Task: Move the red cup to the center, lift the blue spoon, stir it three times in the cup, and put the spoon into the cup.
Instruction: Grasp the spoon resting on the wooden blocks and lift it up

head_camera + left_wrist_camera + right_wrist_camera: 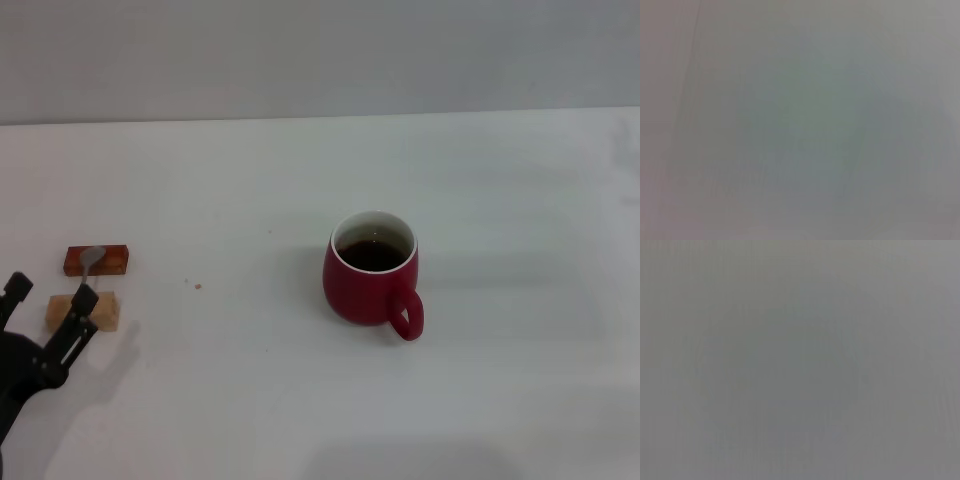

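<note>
Red glaze marks the red cup [371, 273] in the head view: a rounded mug with a white inside and dark liquid, standing upright about mid-worktop, its loop handle turned toward the near right. Well apart from it, at the far left of the white worktop [250, 400], lie two small wooden blocks, a reddish-brown block [97, 260] farther away and a pale block [84, 312] nearer. The blue spoon [90, 266] lies across them, its grey bowl resting on the reddish-brown block; its handle runs toward the pale one and is partly hidden by the left tool [47, 295]. That black tool reaches in from the near left corner, its two fingers spread apart, one over the pale block beside the spoon's handle, the other left of it, holding nothing. A tiny orange speck [198, 286] sits between blocks and cup.

Left wrist view: only a plain grey blur.

Right wrist view: the same featureless grey; the right tool appears nowhere.
</note>
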Tool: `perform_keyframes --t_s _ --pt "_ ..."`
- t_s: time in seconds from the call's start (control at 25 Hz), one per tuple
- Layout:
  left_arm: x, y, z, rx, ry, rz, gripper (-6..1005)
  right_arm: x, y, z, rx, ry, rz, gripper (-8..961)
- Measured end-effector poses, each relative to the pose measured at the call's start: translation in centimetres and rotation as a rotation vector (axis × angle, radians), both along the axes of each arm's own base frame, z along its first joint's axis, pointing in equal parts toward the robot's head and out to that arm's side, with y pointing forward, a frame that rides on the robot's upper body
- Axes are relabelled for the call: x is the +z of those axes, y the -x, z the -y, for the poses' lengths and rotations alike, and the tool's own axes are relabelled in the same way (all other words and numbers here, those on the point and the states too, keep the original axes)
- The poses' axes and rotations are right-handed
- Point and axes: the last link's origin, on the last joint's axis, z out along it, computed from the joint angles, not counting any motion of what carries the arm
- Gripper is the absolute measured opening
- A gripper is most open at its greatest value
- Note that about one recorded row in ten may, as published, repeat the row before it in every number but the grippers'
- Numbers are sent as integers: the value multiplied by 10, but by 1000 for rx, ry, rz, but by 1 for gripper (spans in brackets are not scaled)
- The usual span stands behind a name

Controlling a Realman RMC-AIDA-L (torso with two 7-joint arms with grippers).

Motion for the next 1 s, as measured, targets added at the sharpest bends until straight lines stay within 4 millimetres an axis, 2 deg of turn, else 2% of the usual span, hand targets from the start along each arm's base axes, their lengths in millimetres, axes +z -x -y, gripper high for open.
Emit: perform_keyframes --t_s 0.32,1.0 --pt "-4 9 14 49 26 -7 828 -1 0 -1 -5 6 0 390" --pt "-13 21 21 127 85 -39 809 0 8 -7 14 4 3 390"
